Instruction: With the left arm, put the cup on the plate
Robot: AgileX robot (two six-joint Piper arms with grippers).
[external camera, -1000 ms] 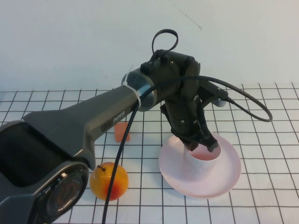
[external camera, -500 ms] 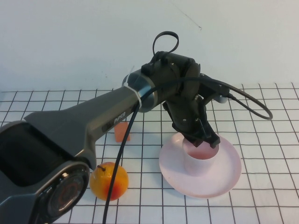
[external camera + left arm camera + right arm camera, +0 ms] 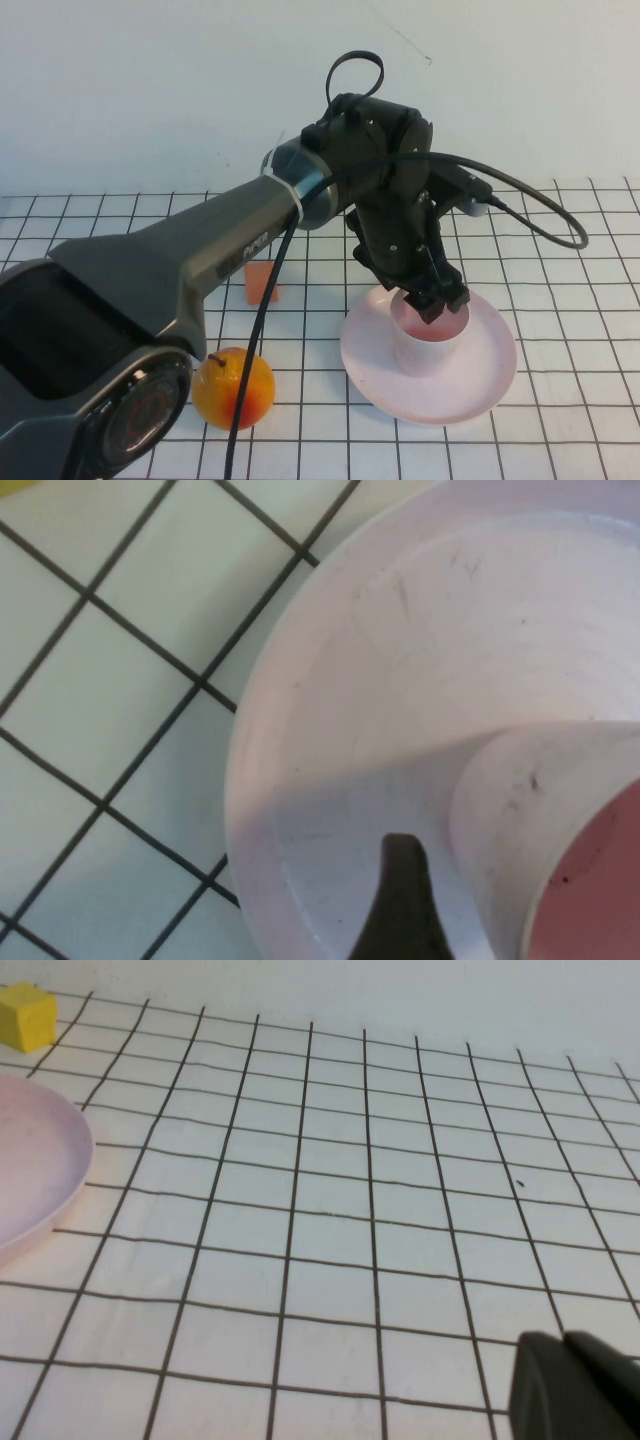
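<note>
The pale pink cup (image 3: 430,347) stands upright on the pale pink plate (image 3: 490,372) right of the table's middle. My left gripper (image 3: 436,302) is right over the cup's rim, straddling its far wall. In the left wrist view one black finger (image 3: 400,905) hangs outside the cup (image 3: 520,800) with a gap to its wall, over the plate (image 3: 380,660); the other finger is hidden. The jaws look open, free of the cup. My right gripper (image 3: 563,1345) is shut and empty low over the gridded table, out of the high view.
An orange-yellow fruit (image 3: 233,388) lies at the front left, close to the left arm's cable. A small orange-red block (image 3: 262,282) stands behind it, partly hidden by the arm. The right wrist view shows the plate's edge (image 3: 30,1170) and a yellow cube (image 3: 25,1017).
The left gripper let go of the cup on the plate. The cup now stands level, and the gripper has drawn up a little at its rim.
</note>
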